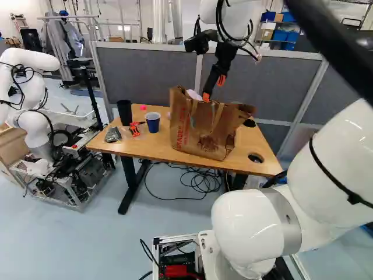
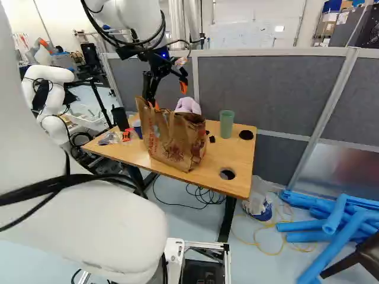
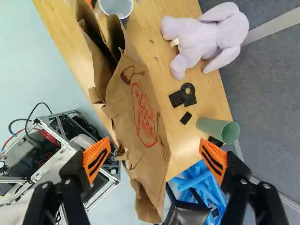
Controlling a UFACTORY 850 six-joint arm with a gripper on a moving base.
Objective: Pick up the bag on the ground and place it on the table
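My gripper (image 1: 214, 88) is above the brown paper bag (image 1: 201, 127), which stands on the wooden table (image 1: 157, 153). In the right base view the same bag (image 2: 172, 139) shows its handles upright, with one fingertip close by its top edge. Seen from the wrist, the gripper (image 3: 155, 160) is open wide. Part of the bag (image 3: 136, 103) lies below and between the spread fingers, and neither orange pad clearly presses on it. The bag's underside is hidden.
Around the bag are a lilac plush toy (image 3: 208, 35), a green cup (image 3: 219, 130), a blue cup (image 1: 152, 121) and a black cup (image 1: 125, 112). Grey partitions (image 2: 266, 89) stand behind the table. Another robot (image 1: 29, 99) is at the left; blue tubes (image 2: 331, 219) lie at the right.
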